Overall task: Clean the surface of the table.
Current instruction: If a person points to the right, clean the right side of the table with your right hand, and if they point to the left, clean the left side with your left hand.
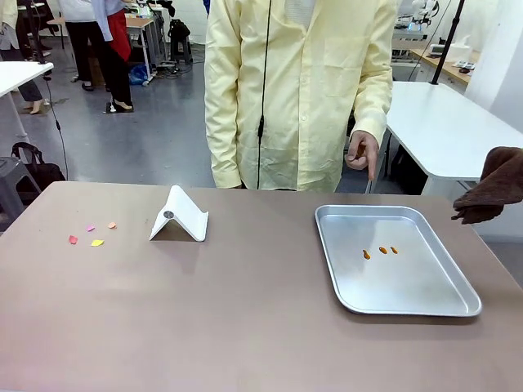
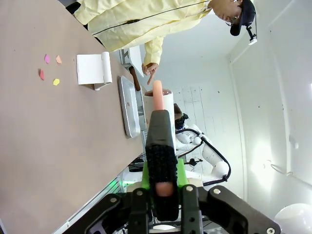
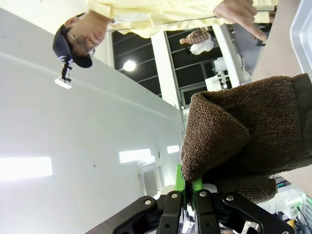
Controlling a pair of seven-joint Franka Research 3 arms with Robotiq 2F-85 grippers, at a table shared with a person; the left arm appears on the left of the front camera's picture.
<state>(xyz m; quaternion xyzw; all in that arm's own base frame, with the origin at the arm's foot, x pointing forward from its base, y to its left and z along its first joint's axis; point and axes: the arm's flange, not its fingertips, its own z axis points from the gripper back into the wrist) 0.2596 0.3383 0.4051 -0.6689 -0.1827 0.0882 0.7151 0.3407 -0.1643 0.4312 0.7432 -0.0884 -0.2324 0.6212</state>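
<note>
Taupe and matte, the surface (image 1: 245,327) runs the whole width in front of me, and it is not clean yet. Toward its left side lie a few coloured paper scraps (image 1: 90,233), pink, yellow and orange, loose and untouched. The left tool (image 2: 163,173) is clamped narrow on what looks like a black brush (image 2: 160,141) with a peach tip, held clear above the surface. Just right of the scraps stands a white folded stand (image 1: 180,216). Farther right, a metal tray (image 1: 409,294) holds three orange bits (image 1: 381,251). Behind the tray the person's hand (image 1: 362,153) points a finger downward. At the far right the right tool (image 3: 188,183) grips a brown cloth (image 1: 493,186), which hangs in the air beyond the tray's far corner. I'd say the cleaning is only at its start. The next move calls for the right tool to bring the cloth in to the tray and wipe up the orange bits.
</note>
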